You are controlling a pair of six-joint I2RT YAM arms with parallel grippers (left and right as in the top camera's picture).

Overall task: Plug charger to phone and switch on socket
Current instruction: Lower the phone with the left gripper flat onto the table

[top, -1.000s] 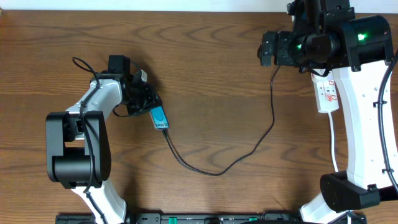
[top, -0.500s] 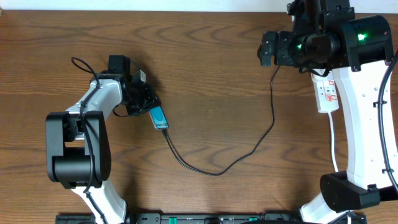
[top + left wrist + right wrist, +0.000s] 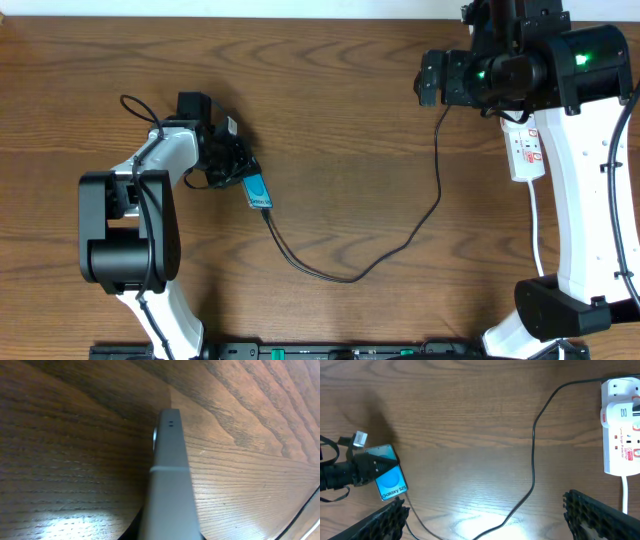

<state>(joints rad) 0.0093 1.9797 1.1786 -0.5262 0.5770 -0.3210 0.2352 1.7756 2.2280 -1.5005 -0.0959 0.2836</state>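
Note:
The phone [image 3: 258, 190], teal screen up, lies left of the table's middle. My left gripper [image 3: 236, 168] is shut on its upper end. In the right wrist view the black fingers [image 3: 367, 467] pinch the phone [image 3: 391, 481] just below its top edge. The left wrist view shows only the phone's grey side [image 3: 170, 475] running along the wood. The charger [image 3: 400, 250], a thin black cable, meets the phone's lower end and loops right and up to the socket [image 3: 527, 150]. The socket [image 3: 619, 435] is a white strip with red switch marks. My right gripper [image 3: 482, 507] hangs high above the table, open and empty.
A thick white cord [image 3: 535, 230] runs from the socket's near end toward the right arm's base. The right arm's body covers the socket's far end in the overhead view. The table's back edge meets a pale wall.
The left arm's elbow has shifted slightly right. The phone, the cable and the right arm stay where they were.

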